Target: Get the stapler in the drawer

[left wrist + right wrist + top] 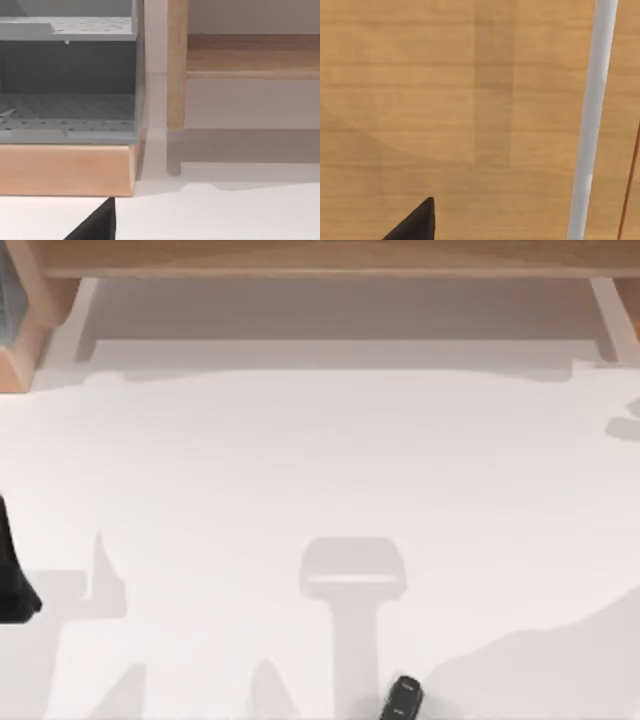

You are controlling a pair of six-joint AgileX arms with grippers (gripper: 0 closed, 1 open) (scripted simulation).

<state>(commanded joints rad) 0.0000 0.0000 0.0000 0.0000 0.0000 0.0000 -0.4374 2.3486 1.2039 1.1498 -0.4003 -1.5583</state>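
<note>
Progress looks close to nil, judging from the top view. At nine o'clock my left arm (15, 580) sits at the table (300, 470) edge; I cannot tell how its claw stands, nor the right one's. At six o'clock the stapler (402, 699) lies on the table, untouched, well apart from the wooden drawer unit (330, 260) at twelve. Picking up and stowing all remain.

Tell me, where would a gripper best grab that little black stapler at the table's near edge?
Probably across the narrow sides of the stapler, at its middle, coming straight down from above. It lies flat and elongated on the white table, so its slim width suits two fingers best.
</note>
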